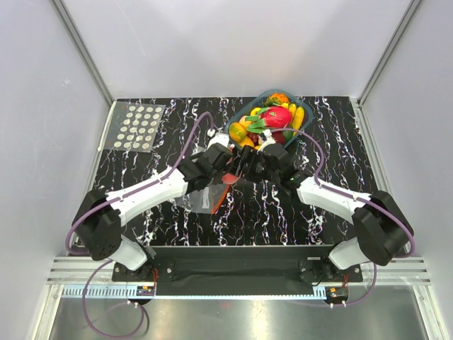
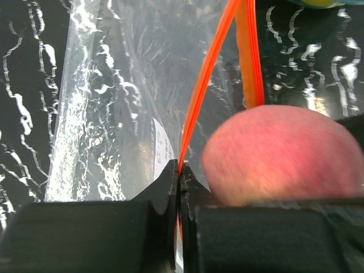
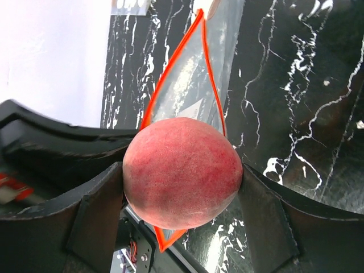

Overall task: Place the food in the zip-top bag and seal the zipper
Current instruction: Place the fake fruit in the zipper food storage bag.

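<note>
Gripping a pink-red peach [image 3: 182,162] between its fingers, the right hand [image 3: 183,177] is hovering at the zip-top bag [image 2: 131,85]'s gaping mouth, while the left hand [image 2: 179,183] is pinching the orange zipper [image 2: 205,79] upright. Other food [image 1: 276,117] is lying in the teal tray [image 1: 238,114] just beyond on the bench [image 1: 318,205].

Legible text: none in any view.

Item 1: small white label [image 2: 164,149] on the zip-top bag [image 2: 114,85], seen in the left wrist view. Position: just ahead of the left gripper [image 2: 178,176], whose jaws are pressed together, slightly to the left of their tips and close beside the orange zipper [image 2: 199,85]. Content: a few short lines of dark print, set at a tilt. The characters are too small and blurred to read, so no word, brand or number can be made out.
</note>
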Controlling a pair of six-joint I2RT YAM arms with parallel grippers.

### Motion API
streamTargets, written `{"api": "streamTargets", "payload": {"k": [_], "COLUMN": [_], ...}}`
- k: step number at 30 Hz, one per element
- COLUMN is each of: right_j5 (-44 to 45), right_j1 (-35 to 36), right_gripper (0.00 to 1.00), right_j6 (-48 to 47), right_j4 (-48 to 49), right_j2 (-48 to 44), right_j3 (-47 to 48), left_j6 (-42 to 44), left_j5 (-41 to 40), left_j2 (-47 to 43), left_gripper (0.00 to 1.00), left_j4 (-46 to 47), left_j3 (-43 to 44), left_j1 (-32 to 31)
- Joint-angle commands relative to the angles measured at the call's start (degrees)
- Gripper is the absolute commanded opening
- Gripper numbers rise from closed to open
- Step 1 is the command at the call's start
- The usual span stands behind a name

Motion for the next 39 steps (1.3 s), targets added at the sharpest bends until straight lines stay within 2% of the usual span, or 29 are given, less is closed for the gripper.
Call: {"api": "streamTargets", "payload": {"k": [1, 5, 10, 13, 14, 15, 19, 26, 28, 30, 35, 37, 39], "right_j5": [1.5, 1.6, 5.5, 6.3, 6.0, 6.2, 8.5, 12.1, 12.0, 11.0, 12.0, 12.8, 15.4], "right_j1": [0.7, 1.0, 1.4, 2.1, 2.7, 3.2, 5.2, 5.8, 5.9, 6.0, 6.0, 6.0, 6.0], "right_gripper": [0.48, 0.48, 0.48, 0.52, 0.55, 0.62, 0.82, 0.89, 1.00, 1.00, 1.00, 0.91, 0.72], "right_j6": [1.4, 2.0, 2.0, 1.8, 1.5, 1.4, 1.1, 0.4, -0.1, -1.4, -3.5, -4.7, -6.1], "right_j4": [0.3, 0.2, -5.2, -6.0, -6.0, -6.0, -9.4, -17.3, -17.9, -17.3, -23.9, -25.5, -26.7], "right_j2": [-1.0, -1.1, -2.2, -3.4, -3.6, -3.7, -6.9, -14.2, -17.1, -18.4, -19.3, -21.1, -22.7], "right_j3": [-0.2, -0.4, 0.0, 0.6, 0.8, 1.1, 2.6, 1.7, 0.6, 0.0, 3.6, 4.3, 4.5], "left_j6": [-1.4, -2.1, -2.7, -3.8, -4.2, -5.0, -6.5, -7.2, -7.5, -7.7, -7.7, -6.9, -5.5], "left_j5": [4.4, 7.1, 9.8, 14.1, 15.0, 15.8, 18.6, 19.7, 20.4, 21.2, 22.2, 20.1, 17.7], "left_j2": [-4.0, -6.4, -9.9, -11.3, -11.7, -11.9, -12.4, -13.4, -12.9, -13.0, -14.1, -14.7, -15.3], "left_gripper": [0.00, 0.00, 0.00, 0.00, 0.00, 0.00, 0.00, 0.00, 0.00, 0.00, 0.00, 0.00, 0.00], "left_j4": [3.2, 2.6, 2.2, 2.9, 3.4, 4.1, 7.0, 7.8, 7.3, 7.2, 7.2, 5.2, 2.1], "left_j3": [2.9, 3.9, 3.9, 3.6, 3.0, 2.3, 0.3, -0.9, -0.3, 0.1, 0.3, 1.1, 2.2], "left_j1": [-0.2, -0.2, -0.3, -0.3, -0.3, -0.2, -0.3, -0.3, -0.3, -0.3, -0.2, -0.3, -0.1]}}
